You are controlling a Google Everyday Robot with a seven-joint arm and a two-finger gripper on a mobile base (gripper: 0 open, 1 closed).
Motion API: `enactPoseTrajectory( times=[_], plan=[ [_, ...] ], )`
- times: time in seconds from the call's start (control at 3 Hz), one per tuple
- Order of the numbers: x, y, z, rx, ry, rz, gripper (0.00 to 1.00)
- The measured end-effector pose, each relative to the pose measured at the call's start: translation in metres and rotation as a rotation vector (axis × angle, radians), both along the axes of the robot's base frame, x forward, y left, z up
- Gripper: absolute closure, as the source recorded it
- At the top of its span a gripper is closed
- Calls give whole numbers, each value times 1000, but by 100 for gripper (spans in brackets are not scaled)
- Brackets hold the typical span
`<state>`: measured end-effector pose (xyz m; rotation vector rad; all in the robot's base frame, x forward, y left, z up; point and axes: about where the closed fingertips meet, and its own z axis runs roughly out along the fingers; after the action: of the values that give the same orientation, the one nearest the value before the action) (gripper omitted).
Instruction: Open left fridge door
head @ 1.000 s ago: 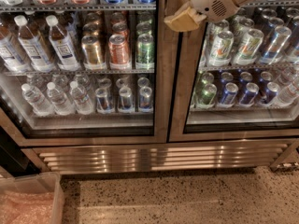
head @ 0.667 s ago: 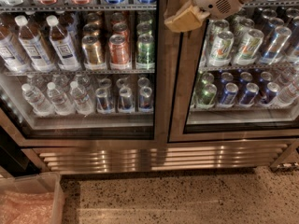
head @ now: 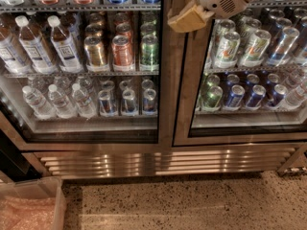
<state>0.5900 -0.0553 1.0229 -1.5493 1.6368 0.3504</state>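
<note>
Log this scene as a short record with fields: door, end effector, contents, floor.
left fridge door: shut, flush with right door
end effector: high up, at the steel stiles where both doors meet
fridge contents: bottles and cans on shelves behind glass
floor: speckled; pale bin at lower left

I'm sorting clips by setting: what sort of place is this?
Probably an office pantry or shop: a glass-door fridge holds cans and bottles above a speckled floor. The tool is at the top, by the fridge's middle frame.
</note>
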Motion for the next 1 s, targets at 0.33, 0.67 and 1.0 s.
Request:
enactPoseTrajectory(
  times=[0.33, 0.67, 1.0],
  plan=[
    [-18, 2, 0, 0, -2, 2, 100],
    [-55, -6, -2, 36, 31, -46, 100],
    [-55, -6, -2, 36, 31, -46, 100]
  ],
)
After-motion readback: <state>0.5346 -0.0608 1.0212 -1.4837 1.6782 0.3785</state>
